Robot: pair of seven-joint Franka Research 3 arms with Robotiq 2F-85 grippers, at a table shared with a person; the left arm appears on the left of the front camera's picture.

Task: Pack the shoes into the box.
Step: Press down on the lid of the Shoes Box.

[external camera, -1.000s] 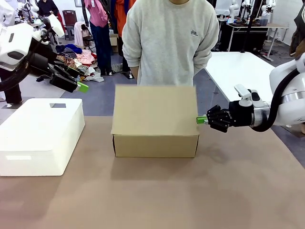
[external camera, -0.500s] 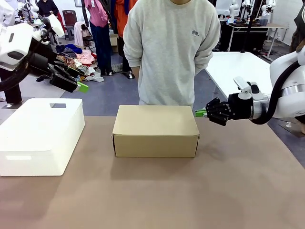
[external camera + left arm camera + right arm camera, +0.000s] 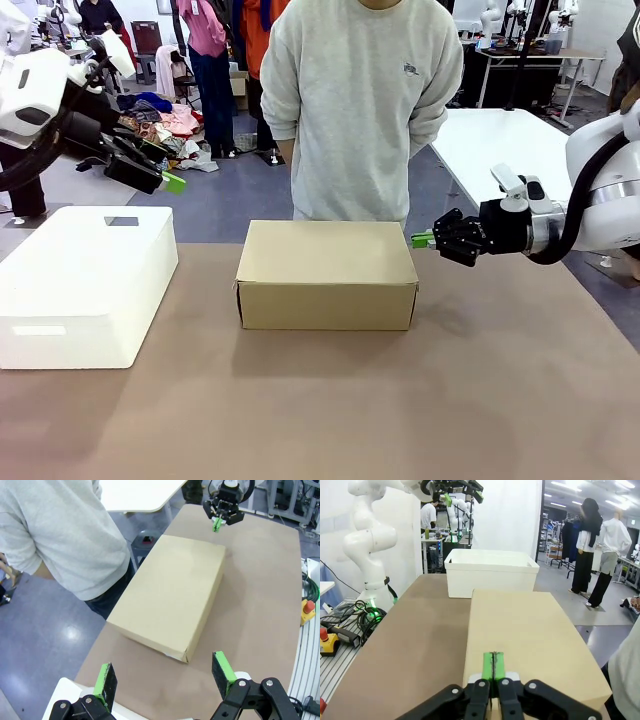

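Left fingers (image 3: 172, 182) spread wide, empty, raised far-left above white block (image 3: 85, 285); sudden drop could clip it. Box (image 3: 327, 272) mid-surface, lid down, shoes not visible. Right fingers (image 3: 421, 239) pinched closed, empty, just beside box's far-right corner; sideways nudge could slide box, lift lid.

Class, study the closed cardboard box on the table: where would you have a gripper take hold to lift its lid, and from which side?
Probably the lid's far edge on the box, approached from the person's side. The lid lies flat and shut, and the person stands close behind its far edge.
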